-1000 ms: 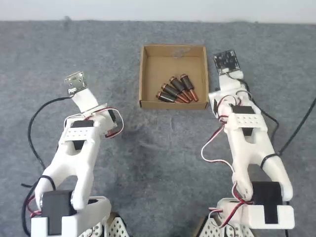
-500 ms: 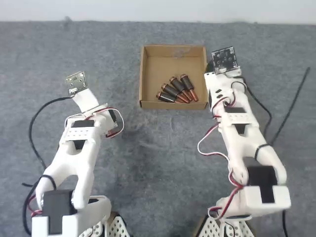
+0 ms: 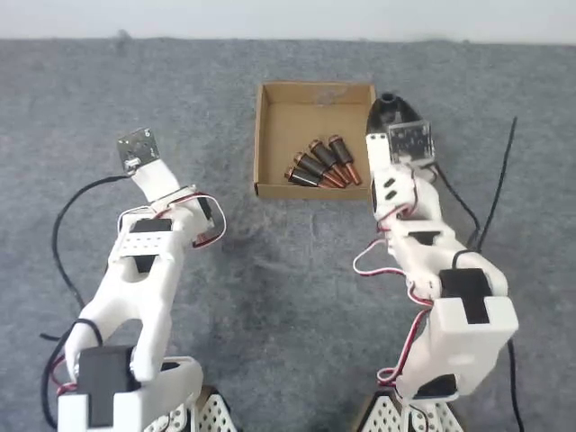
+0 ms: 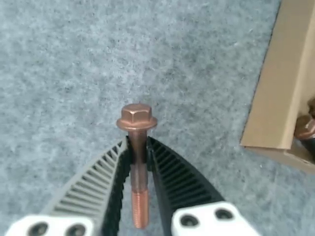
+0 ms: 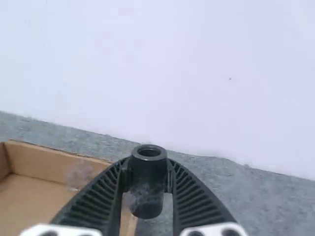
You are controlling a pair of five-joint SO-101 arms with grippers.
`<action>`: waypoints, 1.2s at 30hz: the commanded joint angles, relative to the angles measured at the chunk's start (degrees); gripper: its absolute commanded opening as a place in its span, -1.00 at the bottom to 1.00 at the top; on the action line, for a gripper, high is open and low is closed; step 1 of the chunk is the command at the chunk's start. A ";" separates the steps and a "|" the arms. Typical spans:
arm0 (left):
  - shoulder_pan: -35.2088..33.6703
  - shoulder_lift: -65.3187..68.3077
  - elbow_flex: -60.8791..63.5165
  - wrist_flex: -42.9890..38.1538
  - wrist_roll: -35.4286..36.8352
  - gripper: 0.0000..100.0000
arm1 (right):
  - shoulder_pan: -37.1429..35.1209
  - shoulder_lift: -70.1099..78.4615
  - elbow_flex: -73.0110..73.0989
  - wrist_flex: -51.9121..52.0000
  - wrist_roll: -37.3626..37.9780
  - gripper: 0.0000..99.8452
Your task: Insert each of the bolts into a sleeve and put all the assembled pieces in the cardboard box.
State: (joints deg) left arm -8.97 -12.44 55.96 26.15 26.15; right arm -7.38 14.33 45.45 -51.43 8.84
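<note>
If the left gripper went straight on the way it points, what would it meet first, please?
Likely the grey mat: the left gripper, shut on a copper bolt, aims at bare mat beside the cardboard box.

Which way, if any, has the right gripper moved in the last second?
Yes. Holding the sleeve, the right gripper has shifted toward the box's far right corner.

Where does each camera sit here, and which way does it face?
High: fixed above, looking down on table, box, left arm, right arm.
Left wrist: on left arm, facing down at table past left gripper holding bolt.
Right wrist: on right arm, facing the wall past right gripper holding sleeve.
All three share the box.
</note>
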 commanded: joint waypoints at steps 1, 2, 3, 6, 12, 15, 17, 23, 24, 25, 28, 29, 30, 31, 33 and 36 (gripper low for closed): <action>0.00 -2.99 -0.48 -1.85 -0.62 -0.98 | -1.10 -1.27 2.90 -6.64 -2.55 -0.99; 0.00 -2.99 -0.48 -1.85 -0.62 -0.98 | -1.63 -1.19 4.40 -7.96 -2.55 -0.99; 0.00 -2.99 -0.48 -1.85 -0.62 -0.98 | -2.24 -1.10 6.24 -9.45 -2.55 -0.99; 0.00 -2.99 -0.48 -1.85 -0.62 -0.98 | -4.97 -1.36 11.96 -14.99 -2.55 -0.99; 0.00 -2.99 -0.48 -1.85 -0.62 -0.98 | -10.42 -1.45 21.10 -25.80 -2.46 -0.99; 0.00 -2.99 -0.48 -1.85 -0.62 -0.98 | -12.00 -1.45 24.97 -29.32 -2.46 -0.99; 0.00 -2.99 -0.48 -1.85 -0.62 -0.98 | -13.32 -1.45 28.04 -31.96 -2.55 -0.99; 0.00 -2.99 -0.48 -1.85 -0.62 -0.98 | -19.12 -1.45 36.75 -40.13 -2.55 -0.99; 0.00 -2.99 -0.48 -1.85 -0.62 -0.98 | -20.09 -1.45 38.15 -41.01 -2.55 -0.99; 0.00 -2.99 -0.48 -1.85 -0.62 -0.98 | -20.97 -1.45 39.56 -41.98 -2.55 -0.99; 0.00 -2.99 -0.48 -1.85 -0.62 -0.98 | -22.81 -1.45 43.43 -44.88 -2.55 -0.99; 0.00 -2.99 -0.48 -1.85 -0.62 -0.98 | -23.25 -1.45 44.75 -45.85 -2.55 -0.99; 0.00 -2.99 -0.48 -1.85 -0.62 -0.98 | -23.78 -1.45 46.07 -46.73 -2.55 -0.99; 0.00 -2.99 -0.48 -1.85 -0.62 -0.98 | -24.40 -1.45 47.38 -47.60 -2.55 -0.99; -0.09 -2.99 -0.48 -1.85 -0.62 -0.98 | -25.63 -1.45 48.79 -48.13 -2.55 -0.99; -0.09 -2.99 -0.48 -1.76 -0.62 -0.98 | -26.24 -1.45 48.62 -47.78 -2.55 -0.99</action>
State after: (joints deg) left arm -8.97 -12.44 55.96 26.07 26.15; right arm -32.44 14.15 92.57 -97.76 6.73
